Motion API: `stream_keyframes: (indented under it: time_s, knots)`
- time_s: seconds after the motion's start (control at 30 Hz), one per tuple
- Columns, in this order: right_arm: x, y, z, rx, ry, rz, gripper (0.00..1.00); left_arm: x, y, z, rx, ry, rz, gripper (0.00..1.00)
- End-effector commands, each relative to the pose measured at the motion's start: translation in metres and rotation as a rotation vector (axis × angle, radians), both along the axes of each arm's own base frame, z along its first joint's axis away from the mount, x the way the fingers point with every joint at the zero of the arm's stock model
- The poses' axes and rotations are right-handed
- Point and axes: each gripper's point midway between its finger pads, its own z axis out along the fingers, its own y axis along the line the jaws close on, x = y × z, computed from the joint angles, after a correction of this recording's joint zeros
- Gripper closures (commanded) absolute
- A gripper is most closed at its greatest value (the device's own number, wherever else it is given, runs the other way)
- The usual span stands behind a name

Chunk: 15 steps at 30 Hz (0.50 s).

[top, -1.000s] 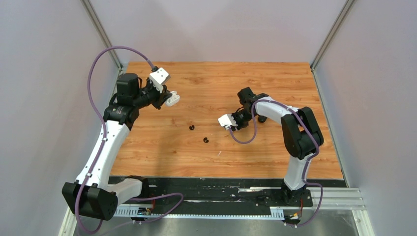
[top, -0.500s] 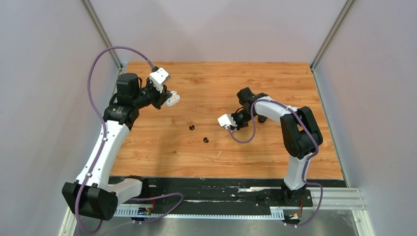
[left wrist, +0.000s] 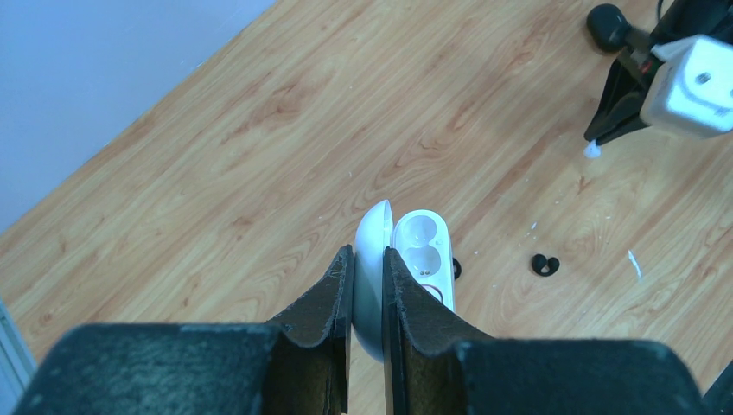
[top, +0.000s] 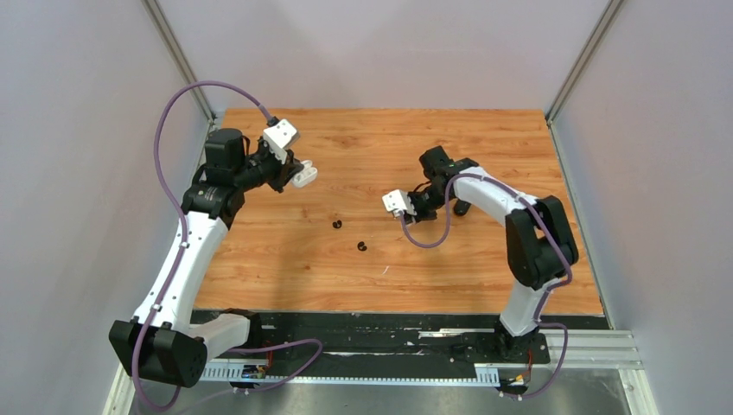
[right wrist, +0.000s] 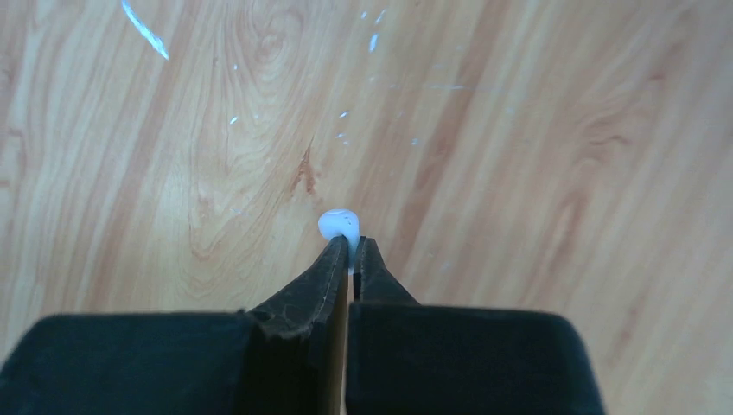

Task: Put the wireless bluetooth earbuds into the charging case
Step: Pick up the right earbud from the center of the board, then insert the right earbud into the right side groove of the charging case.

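My left gripper (top: 296, 176) is shut on the lid of an open white charging case (top: 302, 177) and holds it above the table's back left. In the left wrist view the jaws (left wrist: 367, 259) pinch the lid, and the base (left wrist: 423, 246) shows two empty sockets. My right gripper (top: 404, 216) is shut on a tiny white earbud (right wrist: 339, 225) at its fingertips, just above the wood; the earbud also shows in the left wrist view (left wrist: 592, 150). Two black earbuds (top: 337, 225) (top: 362, 246) lie on the table between the arms. The other white earbud is not in view.
A black charging case (top: 462, 207) lies on the table partly under the right arm. A small white sliver (top: 385, 270) lies nearer the front. Grey walls enclose the wooden table (top: 519, 156) on three sides.
My right gripper has lifted slightly and shifted back and left with the white earbud. The left arm and the case have not moved.
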Motion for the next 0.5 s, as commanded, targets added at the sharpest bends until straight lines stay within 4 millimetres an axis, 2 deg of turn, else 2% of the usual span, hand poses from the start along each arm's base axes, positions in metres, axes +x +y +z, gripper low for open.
stream_keyframes:
  time_s: [0.0,0.13,0.3,0.37,0.47]
  knots:
    - [-0.006,0.022,0.096,0.208,-0.099,-0.022,1.00,0.004,-0.007,0.008,-0.035,-0.020,-0.037,1.00]
    - [-0.010,0.035,0.161,0.351,-0.189,-0.020,1.00,0.009,-0.016,0.005,-0.071,0.000,-0.062,1.00]
    - [-0.018,0.065,0.243,0.555,-0.276,-0.005,1.00,0.016,-0.037,0.005,-0.090,0.003,-0.132,1.00]
    - [-0.022,0.080,0.267,0.612,-0.282,0.001,1.00,0.017,-0.046,0.007,-0.097,-0.008,-0.167,1.00]
    - [-0.029,0.103,0.290,0.667,-0.258,0.012,1.00,0.014,-0.058,0.008,-0.102,-0.026,-0.224,1.00]
